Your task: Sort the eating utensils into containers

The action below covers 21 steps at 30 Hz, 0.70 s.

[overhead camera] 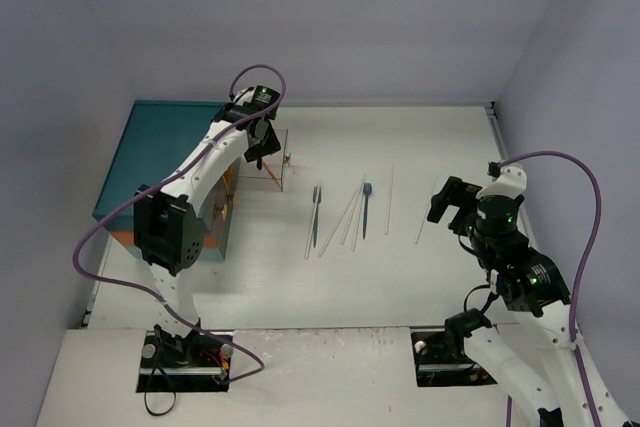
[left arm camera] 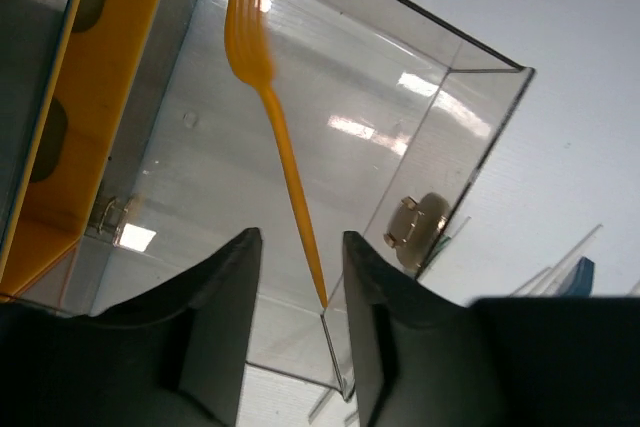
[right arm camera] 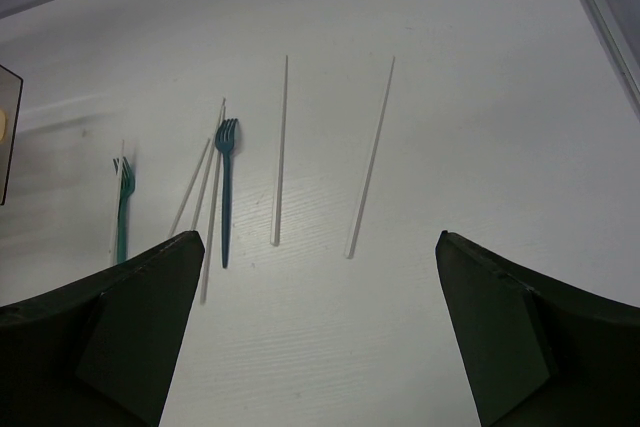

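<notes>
An orange fork [left arm camera: 272,112] lies slanted inside a pulled-out clear drawer [left arm camera: 455,137] of the teal chest [overhead camera: 150,147]. Its handle tip rests at the drawer's near corner. My left gripper [left arm camera: 300,237] hovers just above that handle, open, with a gap on each side and no contact. In the top view the left gripper [overhead camera: 262,152] is over the drawer [overhead camera: 268,169]. My right gripper [right arm camera: 320,247] stands wide open and holds nothing, above the table near the pale chopsticks [right arm camera: 280,147]. A blue fork [right arm camera: 225,187] and a teal fork [right arm camera: 123,212] lie left of them.
The drawer front carries a small gold handle [left arm camera: 420,222]. The chest's orange band [left arm camera: 110,67] is at the left of the left wrist view. More chopsticks [overhead camera: 350,212] lie between the two forks [overhead camera: 316,212] at mid table. White walls close in the table's back and sides.
</notes>
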Available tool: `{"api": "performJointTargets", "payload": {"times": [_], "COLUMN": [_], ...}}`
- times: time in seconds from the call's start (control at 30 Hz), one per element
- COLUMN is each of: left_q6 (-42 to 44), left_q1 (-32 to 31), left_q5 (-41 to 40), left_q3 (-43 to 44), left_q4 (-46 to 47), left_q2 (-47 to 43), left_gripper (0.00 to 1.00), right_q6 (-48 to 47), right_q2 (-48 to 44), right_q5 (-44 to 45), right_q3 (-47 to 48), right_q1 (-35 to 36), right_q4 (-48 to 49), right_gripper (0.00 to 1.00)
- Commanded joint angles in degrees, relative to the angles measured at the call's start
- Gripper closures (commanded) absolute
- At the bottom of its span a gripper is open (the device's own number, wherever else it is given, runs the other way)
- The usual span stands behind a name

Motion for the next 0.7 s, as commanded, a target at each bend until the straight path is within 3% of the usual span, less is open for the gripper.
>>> {"api": "performJointTargets", "payload": {"times": [0.0,0.33,0.67], "left_q6": [2.66,10.27,5.19], "left_q1": [-2.05,-14.7,-22.5], "left_q5": [-1.58,-1.32,3.07], "left_q3": [3.44,9.15,0.43], "left_q4": [1.15,-1.1,-0.73], "left_q2": [-6.18,-2.75,2.67], "left_gripper": [0.62,0.61,0.61], "right_q6": [0.6,0.68,0.79], "right_q2": [1.28,1.25,0.98], "right_q5": [1.53,1.41,1.26], "right_q3": [0.19,-0.02,-0.4], "right_q1": [-0.28,-0.28,-0.28], "right_q4": [2.7,2.88,2.79], "right_gripper": [0.0,0.0,0.0]}}
